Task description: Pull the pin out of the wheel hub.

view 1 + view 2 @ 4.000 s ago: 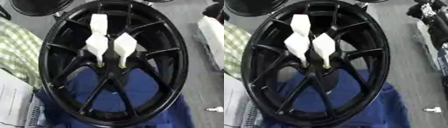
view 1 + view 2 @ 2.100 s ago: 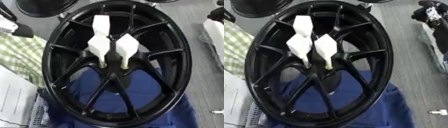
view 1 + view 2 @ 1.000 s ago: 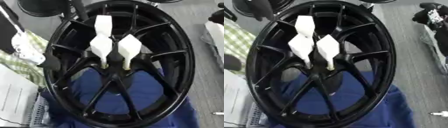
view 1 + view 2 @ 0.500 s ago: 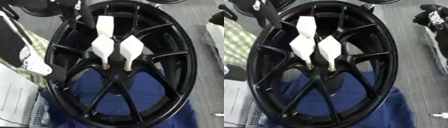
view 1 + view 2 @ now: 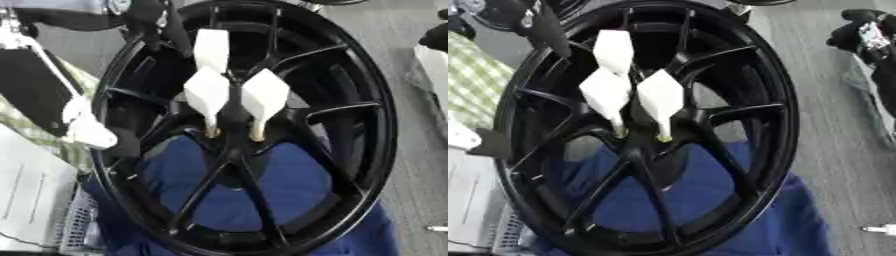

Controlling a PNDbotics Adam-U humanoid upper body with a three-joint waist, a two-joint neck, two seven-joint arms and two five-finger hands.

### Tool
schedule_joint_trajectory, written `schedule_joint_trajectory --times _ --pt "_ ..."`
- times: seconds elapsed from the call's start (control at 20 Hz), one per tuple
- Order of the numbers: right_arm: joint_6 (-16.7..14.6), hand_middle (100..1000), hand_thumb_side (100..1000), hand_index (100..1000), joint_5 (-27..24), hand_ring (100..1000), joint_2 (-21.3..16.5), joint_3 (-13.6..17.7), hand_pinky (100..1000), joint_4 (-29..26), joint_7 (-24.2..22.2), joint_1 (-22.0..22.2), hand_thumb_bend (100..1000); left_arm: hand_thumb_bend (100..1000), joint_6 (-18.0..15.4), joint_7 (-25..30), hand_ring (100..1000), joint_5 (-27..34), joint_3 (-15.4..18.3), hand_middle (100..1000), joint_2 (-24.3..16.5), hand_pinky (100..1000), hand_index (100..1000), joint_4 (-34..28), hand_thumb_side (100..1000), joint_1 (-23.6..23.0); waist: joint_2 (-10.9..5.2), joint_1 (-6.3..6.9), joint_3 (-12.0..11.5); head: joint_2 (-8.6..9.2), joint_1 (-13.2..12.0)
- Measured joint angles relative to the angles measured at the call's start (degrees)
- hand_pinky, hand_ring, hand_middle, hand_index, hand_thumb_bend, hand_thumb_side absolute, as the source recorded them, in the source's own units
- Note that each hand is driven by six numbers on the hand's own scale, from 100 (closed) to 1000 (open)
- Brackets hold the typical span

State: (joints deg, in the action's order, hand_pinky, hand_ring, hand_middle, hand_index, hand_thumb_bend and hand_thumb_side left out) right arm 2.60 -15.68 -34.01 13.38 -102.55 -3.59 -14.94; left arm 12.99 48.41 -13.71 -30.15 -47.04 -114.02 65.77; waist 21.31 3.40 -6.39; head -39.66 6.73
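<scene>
Swinging in from the left over the last second, the left hand (image 5: 91, 134) is now sitting right against the outer left rim of the wheel hub (image 5: 367, 125), where four seconds ago no arm was showing at all. Its black lower finger is slanting down from above and to the left. Whether the fingers are curled or straight I cannot tell, since they are blending into the black rim. It is not touching any pin.

Just to the right of the hand, the wheel hub is standing tilted, its spokes facing up. Further right, at the centre, three white pins are sticking out of the hub. The right pin (image 5: 264, 97) is sitting just beside the left one, and the top pin (image 5: 212, 47) is rising right above the left one, nearest the hand. The two lower pins are showing brassy tips where they are entering the hub.

Below and to the right of the hand, a blue cloth (image 5: 293, 187) is lying under the wheel. A green checked cloth (image 5: 481, 75) is spreading out behind the hand, and a white box (image 5: 26, 200) is resting below it. Far right of the hand, the grey counter (image 5: 833, 150) is carrying a small white thing (image 5: 881, 230).
</scene>
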Motion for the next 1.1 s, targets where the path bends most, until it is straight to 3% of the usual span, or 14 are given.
schedule_joint_trajectory --times 0.35,1.0,1.1 --pt "0.03 609 651 784 0.4 700 0.45 0.01 864 0.0 -0.02 0.36 100 626 0.65 -1.33 816 -1.57 0.0 854 0.45 811 885 0.0 266 -0.26 0.22 -0.03 -0.04 0.68 0.01" --pt "0.21 610 658 785 0.49 700 0.78 0.02 865 0.0 -0.2 0.37 100 604 2.67 -2.43 748 -5.21 -1.12 825 5.2 766 869 0.0 173 0.34 0.92 -0.13 -0.03 1.47 -0.62" --pt "0.24 610 660 785 0.51 700 1.01 0.02 865 0.0 -0.23 0.37 100 624 2.66 -2.45 718 -5.63 -1.11 780 5.99 747 852 0.0 161 0.34 0.97 -0.13 -0.03 1.51 -0.67"
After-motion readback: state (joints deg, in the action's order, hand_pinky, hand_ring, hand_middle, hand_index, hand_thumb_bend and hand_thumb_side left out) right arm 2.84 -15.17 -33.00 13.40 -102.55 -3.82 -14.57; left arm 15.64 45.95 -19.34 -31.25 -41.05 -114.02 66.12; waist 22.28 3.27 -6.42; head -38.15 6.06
